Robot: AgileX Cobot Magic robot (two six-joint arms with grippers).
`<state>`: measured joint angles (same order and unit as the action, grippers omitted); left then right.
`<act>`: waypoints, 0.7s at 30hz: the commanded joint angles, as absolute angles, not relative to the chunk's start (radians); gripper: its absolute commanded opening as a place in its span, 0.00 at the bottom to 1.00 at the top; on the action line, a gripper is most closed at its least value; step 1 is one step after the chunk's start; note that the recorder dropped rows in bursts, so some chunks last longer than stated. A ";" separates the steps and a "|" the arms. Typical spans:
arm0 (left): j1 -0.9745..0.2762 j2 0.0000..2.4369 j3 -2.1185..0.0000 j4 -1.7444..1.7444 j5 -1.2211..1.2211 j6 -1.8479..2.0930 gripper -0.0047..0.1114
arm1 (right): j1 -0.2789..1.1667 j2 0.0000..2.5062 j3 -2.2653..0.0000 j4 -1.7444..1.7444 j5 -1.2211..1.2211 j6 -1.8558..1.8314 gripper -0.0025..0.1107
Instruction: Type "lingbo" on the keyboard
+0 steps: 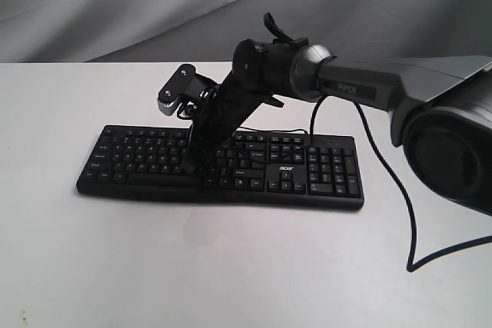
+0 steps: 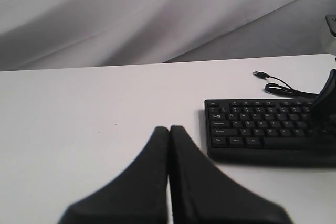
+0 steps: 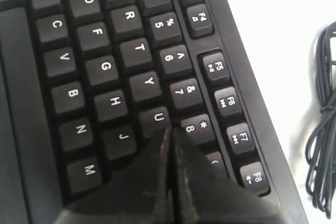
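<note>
The black keyboard (image 1: 223, 165) with white legends lies across the white table; it also shows in the left wrist view (image 2: 262, 129) and fills the right wrist view (image 3: 105, 77). My right gripper (image 3: 170, 131) is shut, its tip low over the keys between U and 8, hiding the keys beneath it. In the exterior view the right gripper (image 1: 190, 167) points down into the middle of the key field. My left gripper (image 2: 169, 128) is shut and empty over bare table, well away from the keyboard's Ctrl end.
The keyboard's thin USB cable (image 2: 281, 85) trails on the table behind it, and coils beside the function-key row (image 3: 320, 129). A thicker black arm cable (image 1: 400, 213) loops over the table at the right. Grey cloth (image 1: 115, 5) hangs behind the table.
</note>
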<state>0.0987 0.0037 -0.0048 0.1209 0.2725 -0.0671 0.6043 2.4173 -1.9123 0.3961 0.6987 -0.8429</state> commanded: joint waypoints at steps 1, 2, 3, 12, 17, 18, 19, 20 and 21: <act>0.100 0.000 0.000 0.117 0.265 -0.069 0.04 | 0.599 2.416 -1.916 0.392 0.694 -0.847 0.02; 0.100 0.000 0.000 0.117 0.265 -0.069 0.04 | 0.599 2.416 -1.916 0.392 0.694 -0.847 0.02; 0.100 0.000 0.000 0.117 0.265 -0.069 0.04 | 0.599 2.416 -1.916 0.392 0.694 -0.847 0.02; 0.100 0.000 0.000 0.117 0.265 -0.069 0.04 | 0.623 2.377 -1.922 0.402 0.711 -0.852 0.02; 0.100 0.000 0.000 0.117 0.265 -0.069 0.04 | 0.666 2.380 -1.922 0.407 0.736 -0.875 0.02; 0.100 0.000 0.000 0.117 0.265 -0.069 0.04 | 0.676 2.380 -1.922 0.407 0.738 -0.882 0.02; 0.100 0.000 0.000 0.117 0.265 -0.069 0.04 | 0.678 2.380 -1.922 0.410 0.735 -0.891 0.02; 0.100 0.000 0.000 0.117 0.265 -0.069 0.04 | 0.678 2.380 -1.922 0.410 0.735 -0.897 0.02; 0.100 0.000 0.000 0.117 0.265 -0.069 0.04 | 0.678 2.380 -1.922 0.410 0.741 -0.899 0.02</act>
<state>0.0987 0.0037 -0.0048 0.1209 0.2725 -0.0671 0.6760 2.3864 -1.9155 0.4022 0.7306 -0.8789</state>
